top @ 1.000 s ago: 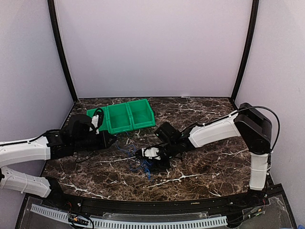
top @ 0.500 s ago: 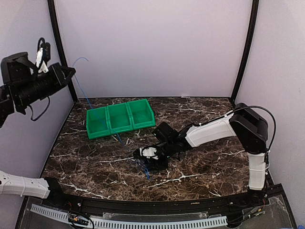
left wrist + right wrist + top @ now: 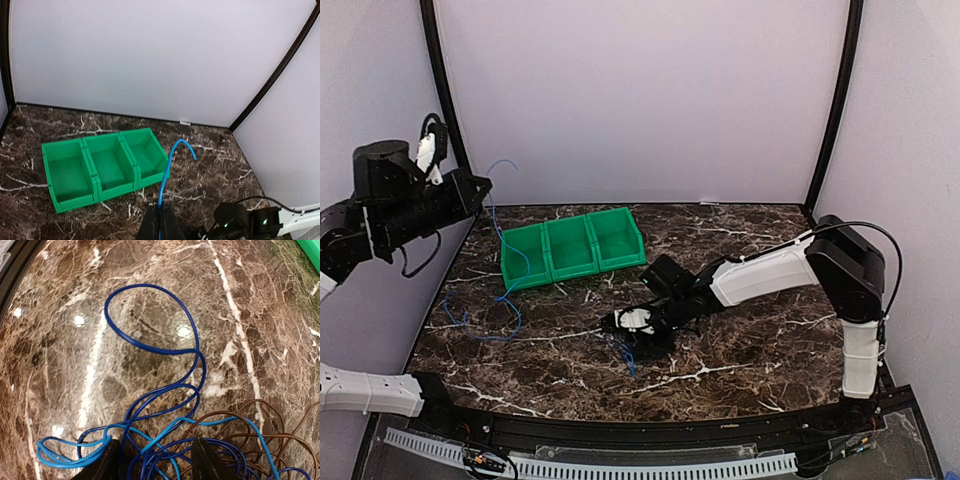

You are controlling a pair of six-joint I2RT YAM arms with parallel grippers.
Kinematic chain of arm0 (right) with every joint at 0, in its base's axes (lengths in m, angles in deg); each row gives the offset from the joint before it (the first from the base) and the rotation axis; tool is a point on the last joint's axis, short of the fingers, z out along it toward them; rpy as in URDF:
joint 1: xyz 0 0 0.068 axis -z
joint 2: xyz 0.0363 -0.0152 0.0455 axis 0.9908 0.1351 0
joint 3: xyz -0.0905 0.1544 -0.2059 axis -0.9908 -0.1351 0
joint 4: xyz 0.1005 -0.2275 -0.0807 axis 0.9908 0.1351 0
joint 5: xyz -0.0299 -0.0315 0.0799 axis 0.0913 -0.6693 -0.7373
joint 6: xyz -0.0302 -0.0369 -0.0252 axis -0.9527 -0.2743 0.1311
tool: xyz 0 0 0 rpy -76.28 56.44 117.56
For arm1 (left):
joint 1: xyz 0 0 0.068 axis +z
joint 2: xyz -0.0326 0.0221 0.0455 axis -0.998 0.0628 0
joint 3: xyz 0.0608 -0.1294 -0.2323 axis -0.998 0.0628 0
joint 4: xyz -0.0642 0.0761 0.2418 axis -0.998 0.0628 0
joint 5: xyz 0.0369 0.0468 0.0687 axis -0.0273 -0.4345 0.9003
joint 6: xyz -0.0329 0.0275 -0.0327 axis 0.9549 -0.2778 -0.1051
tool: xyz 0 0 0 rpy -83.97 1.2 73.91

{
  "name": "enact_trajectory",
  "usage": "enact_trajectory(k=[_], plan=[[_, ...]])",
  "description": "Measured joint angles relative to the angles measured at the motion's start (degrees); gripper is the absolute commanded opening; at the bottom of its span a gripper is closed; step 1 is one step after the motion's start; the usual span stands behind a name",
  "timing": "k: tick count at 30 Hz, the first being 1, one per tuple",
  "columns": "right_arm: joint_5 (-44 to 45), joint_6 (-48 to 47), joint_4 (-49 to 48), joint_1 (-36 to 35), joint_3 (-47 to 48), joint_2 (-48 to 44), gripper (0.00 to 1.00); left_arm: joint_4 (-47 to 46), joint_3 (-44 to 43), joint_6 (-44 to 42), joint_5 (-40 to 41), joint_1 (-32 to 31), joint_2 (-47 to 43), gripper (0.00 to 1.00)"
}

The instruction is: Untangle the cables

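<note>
Light-blue cable [image 3: 165, 172] is clamped between the closed fingers of the left gripper [image 3: 159, 216], which is held high at the upper left of the overhead frame. A short free end curls upward past the fingertips. From there the cable is draped down past the left end of the green bin [image 3: 572, 245] and is laid in loose loops at the lower left of the marble table [image 3: 750, 340].

The rest of the tangle [image 3: 165, 440] is found at the centre of that frame, under the right gripper [image 3: 626, 322]. Its fingers are spread apart and set astride the knot, and nothing is visibly pinched between them. A dark-blue loop [image 3: 150, 320] is thrown out toward the top of the right wrist frame, brown wires [image 3: 260, 432] are bunched at the lower right, and more light-blue strands are threaded through both.

The step in hand is judged to be the drawing of one strand clear while the knot is pinned. It is best done slowly, with the pull directed up and away from the centre so that slack is taken out before any tension is put on the crossings. The knot should be pressed down firmly, or it is likely to be dragged along. Should the dark-blue loop be seen to tighten, the pull ought to be eased and redirected.
</note>
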Motion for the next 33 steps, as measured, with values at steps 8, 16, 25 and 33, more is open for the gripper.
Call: enact_trajectory(k=[8, 16, 25, 33], plan=[[0.1, -0.5, 9.5, 0.0, 2.8, -5.9, 0.77, -2.0, 15.8, 5.2, -3.3, 0.0, -3.4, 0.00], [-2.6, 0.2, 15.9, 0.0, 11.6, -11.9, 0.79, -5.8, 20.8, 7.0, -4.6, 0.0, -4.7, 0.00], [-7.8, 2.5, 20.7, 3.0, 12.9, -15.6, 0.81, -7.4, 19.4, 5.9, -4.8, 0.0, -0.9, 0.00], [-8.8, 1.7, 20.6, 7.0, 5.8, -22.4, 0.75, -6.8, 10.0, 1.4, -2.0, 0.0, 4.2, 0.00]])
